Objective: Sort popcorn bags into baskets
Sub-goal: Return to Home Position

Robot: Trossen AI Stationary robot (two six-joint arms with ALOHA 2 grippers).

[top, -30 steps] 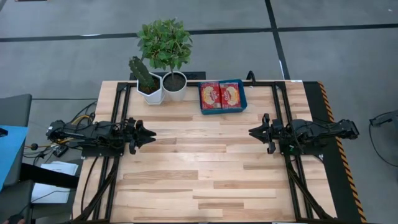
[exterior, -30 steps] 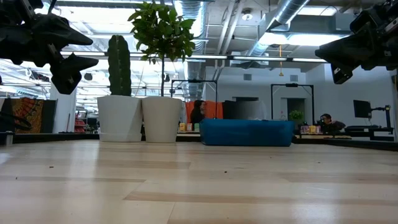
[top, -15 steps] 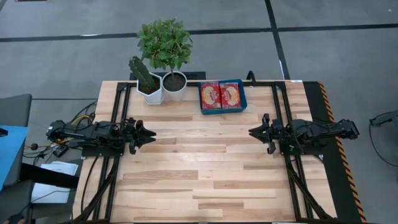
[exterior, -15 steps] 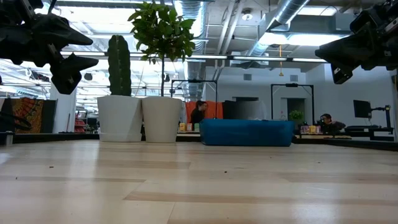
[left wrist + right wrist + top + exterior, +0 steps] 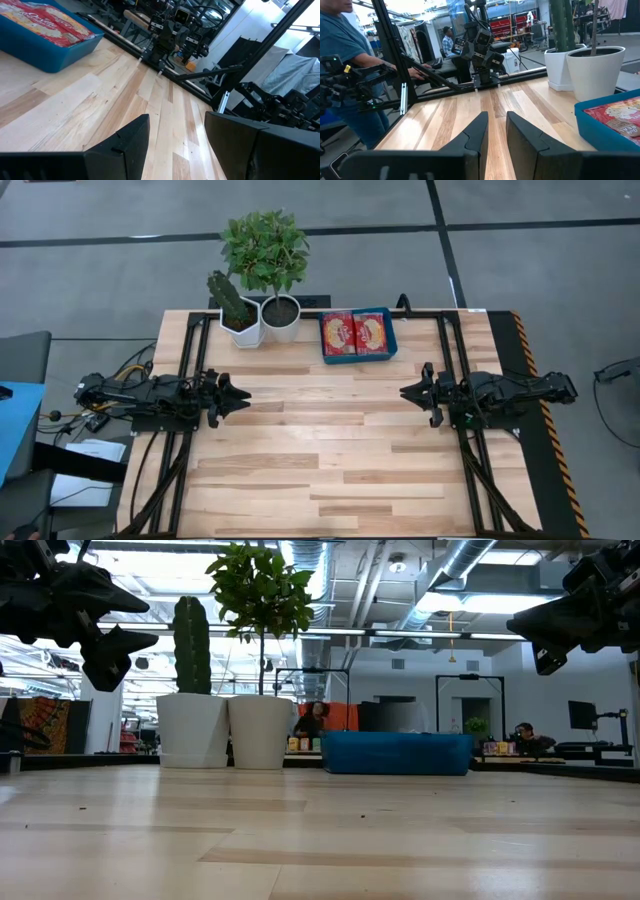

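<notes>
Low view: blue tray (image 5: 397, 753) wall hides contents. High view: anything under top two popcorn bags (image 5: 339, 333) unseen.

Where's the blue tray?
In the high view, the blue tray sits at the far edge of the table, right of the white plant pots, holding popcorn bags.

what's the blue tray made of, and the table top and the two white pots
Blue tray: probably moulded plastic, matte, going by its rounded corners and even colour.
Table top: wood planks, with visible grain, mixed tones and a light sheen.
White pots: smooth and plain; ceramic or plastic, cannot tell which.
</notes>
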